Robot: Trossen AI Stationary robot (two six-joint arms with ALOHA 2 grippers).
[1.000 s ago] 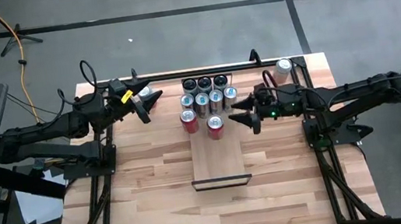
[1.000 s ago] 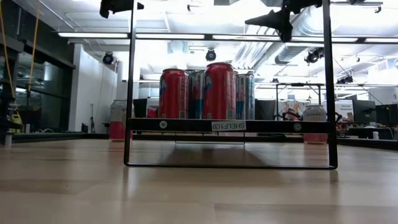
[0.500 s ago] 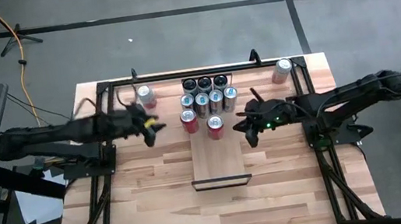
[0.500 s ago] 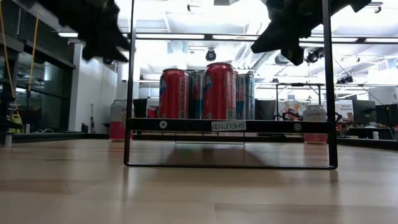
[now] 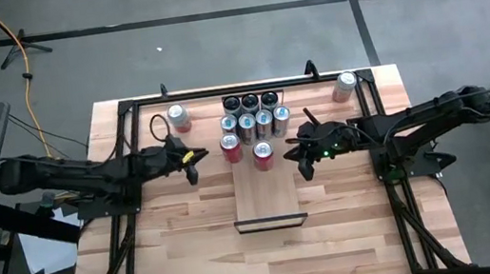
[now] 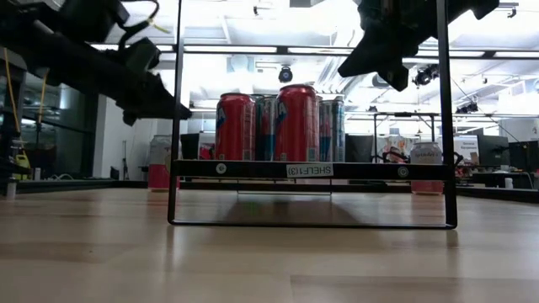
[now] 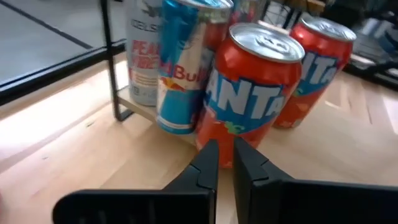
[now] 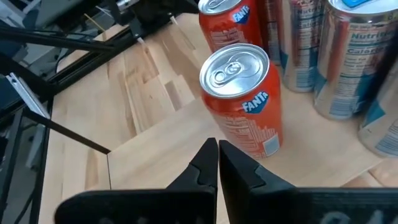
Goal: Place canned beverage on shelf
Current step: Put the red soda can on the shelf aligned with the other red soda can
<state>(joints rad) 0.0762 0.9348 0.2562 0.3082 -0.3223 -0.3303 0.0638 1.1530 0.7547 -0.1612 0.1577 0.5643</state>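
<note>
Your left gripper (image 5: 191, 167) and right gripper (image 5: 303, 159) hang pinched closed and empty, flanking the shelf (image 5: 268, 195). Keep the left one shut and push the left front orange can into place on the shelf. The shelf's far end is crowded: two orange cans (image 5: 263, 155) in front, blue-and-silver cans (image 5: 256, 123) behind.

Rear cans (image 6: 333, 128) — hidden behind front ones.
</note>
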